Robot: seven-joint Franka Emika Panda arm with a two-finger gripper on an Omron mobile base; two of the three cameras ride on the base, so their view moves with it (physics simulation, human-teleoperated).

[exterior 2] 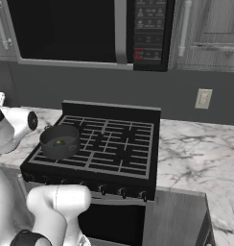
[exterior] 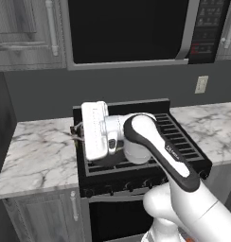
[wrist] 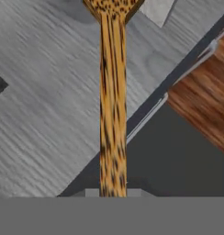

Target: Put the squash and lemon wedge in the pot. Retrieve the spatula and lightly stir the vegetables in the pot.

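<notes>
The light-brown wooden spatula (wrist: 112, 92) runs straight up the hand view from the bottom edge, its flat head at the top. My gripper (exterior: 76, 134) is shut on its handle and sits at the stove's left edge, with the white hand beside it. In the right base view the dark grey pot (exterior 2: 60, 141) stands on the stove's front left burner. Inside it lies a small greenish patch (exterior 2: 59, 142) of the vegetables; squash and lemon wedge cannot be told apart at this size. In the left base view my arm hides the pot.
The black stove (exterior 2: 114, 144) sits between two marble counters (exterior: 37, 151) (exterior 2: 195, 149). A microwave (exterior 2: 90, 29) hangs above it. Behind the spatula the hand view shows grey wood cabinet fronts (wrist: 40, 114) and brown floor (wrist: 205, 110).
</notes>
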